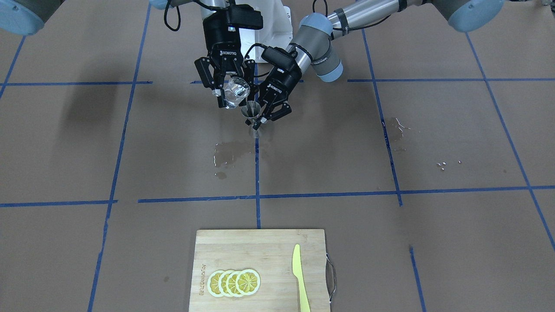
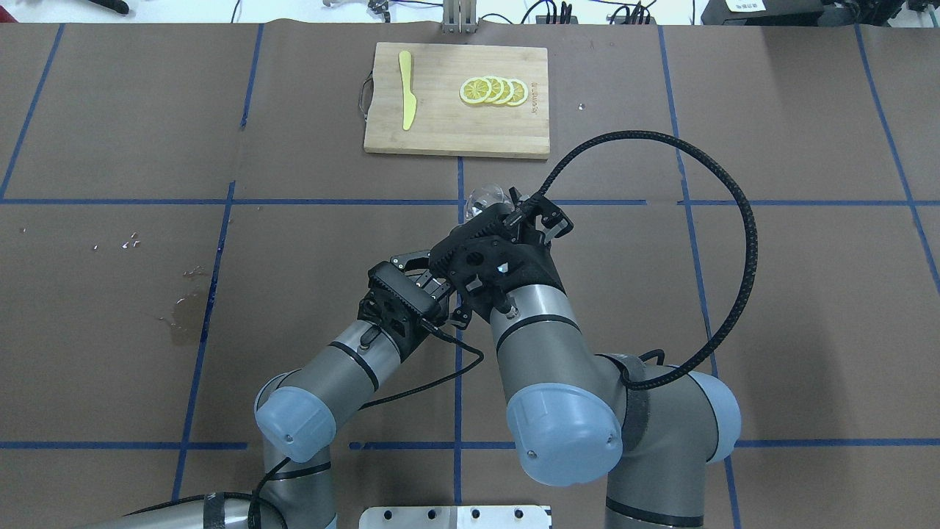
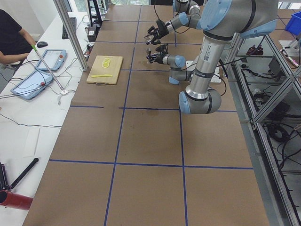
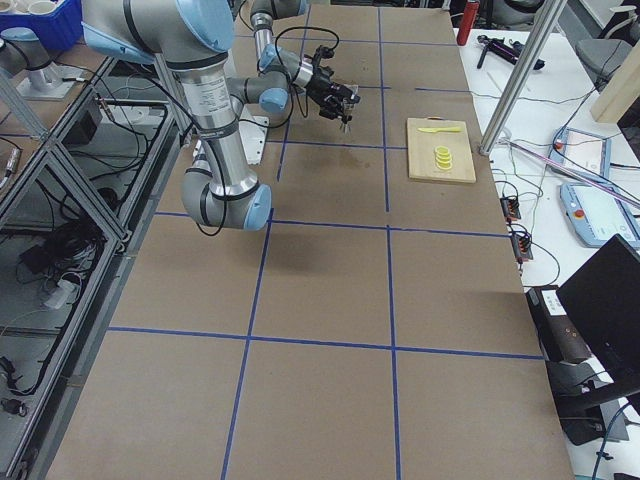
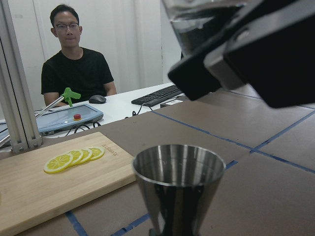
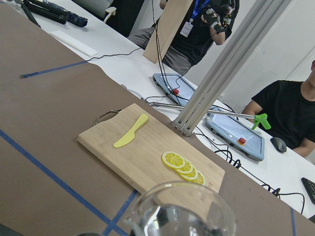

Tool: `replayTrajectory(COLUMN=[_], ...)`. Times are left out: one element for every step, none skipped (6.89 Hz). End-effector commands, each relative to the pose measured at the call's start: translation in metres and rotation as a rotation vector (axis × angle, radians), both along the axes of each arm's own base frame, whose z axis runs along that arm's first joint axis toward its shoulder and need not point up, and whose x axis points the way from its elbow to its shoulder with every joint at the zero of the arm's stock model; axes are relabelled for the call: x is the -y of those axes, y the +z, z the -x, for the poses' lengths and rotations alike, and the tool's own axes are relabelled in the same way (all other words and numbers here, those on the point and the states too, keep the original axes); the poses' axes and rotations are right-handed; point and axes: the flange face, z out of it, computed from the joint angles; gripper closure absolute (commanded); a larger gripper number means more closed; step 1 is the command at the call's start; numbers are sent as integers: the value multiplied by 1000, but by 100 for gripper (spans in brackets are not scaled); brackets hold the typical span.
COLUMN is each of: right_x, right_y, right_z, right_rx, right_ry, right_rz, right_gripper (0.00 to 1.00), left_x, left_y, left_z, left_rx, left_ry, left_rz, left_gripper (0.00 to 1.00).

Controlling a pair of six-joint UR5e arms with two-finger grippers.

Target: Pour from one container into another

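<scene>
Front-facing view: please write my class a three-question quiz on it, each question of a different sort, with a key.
1. True or false: the glass tumbler is held upright.
2. How many lemon slices lie on the cutting board? A) two B) four C) six
3. Fill in: the left hand is shut on the silver ____.

Key
1. False: it is tilted, gripped in the right hand.
2. B
3. jigger
</scene>
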Motion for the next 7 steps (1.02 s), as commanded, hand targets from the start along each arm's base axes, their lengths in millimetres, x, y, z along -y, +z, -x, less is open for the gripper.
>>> replayTrajectory(right_x=[1, 2, 2, 2, 2, 3, 3], right_y=[1, 4, 5, 6, 5, 3, -4], right_z=[-1, 1, 1, 2, 1, -1, 1], right_rx=[-108, -161, -205, -263, -301, -350, -362], right_ry=[-8, -16, -26, -44, -46, -54, -60], right_rz=[-36, -39, -51, -70, -91, -118, -128], right_gripper=[100, 100, 100, 100, 100, 100, 100], left_x=[0, 0, -1, -1, -1, -1, 0], left_y=[0, 0, 0, 0, 0, 0, 0], left_z=[1, 1, 0, 0, 0, 0, 1], left_rx=[-1, 0, 0, 0, 0, -1, 0], left_ry=[0, 0, 2, 2, 2, 2, 0], left_rz=[0, 0, 0, 0, 0, 0, 0], left_gripper=[100, 100, 100, 100, 100, 100, 100])
